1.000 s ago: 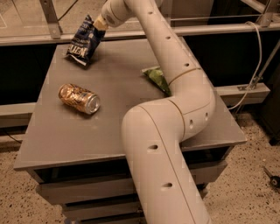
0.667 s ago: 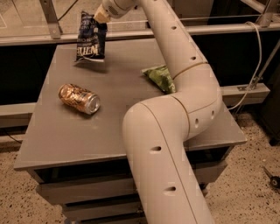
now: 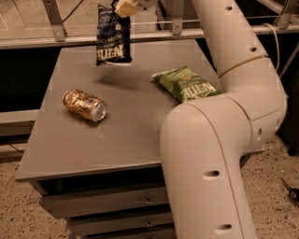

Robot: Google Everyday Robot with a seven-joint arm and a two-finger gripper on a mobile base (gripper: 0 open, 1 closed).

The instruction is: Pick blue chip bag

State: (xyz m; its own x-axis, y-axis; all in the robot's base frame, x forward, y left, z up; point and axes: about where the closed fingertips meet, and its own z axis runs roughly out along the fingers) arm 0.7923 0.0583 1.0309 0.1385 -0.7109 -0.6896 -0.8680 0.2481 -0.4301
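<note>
A grey table (image 3: 88, 149) fills the middle of the frame, with drawers (image 3: 107, 205) under its front edge. Speckled floor (image 3: 18, 210) shows at the lower left and lower right. A metal rail (image 3: 46, 43) with uprights crosses the top, dark beneath. The gripper (image 3: 125, 7) is at the top edge, left of centre.

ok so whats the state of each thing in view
blue chip bag: hanging upright from the gripper, clear of the table
gripper: top of view, shut on the bag's top edge
green chip bag: lying flat on the table
can: on its side on the table
</note>
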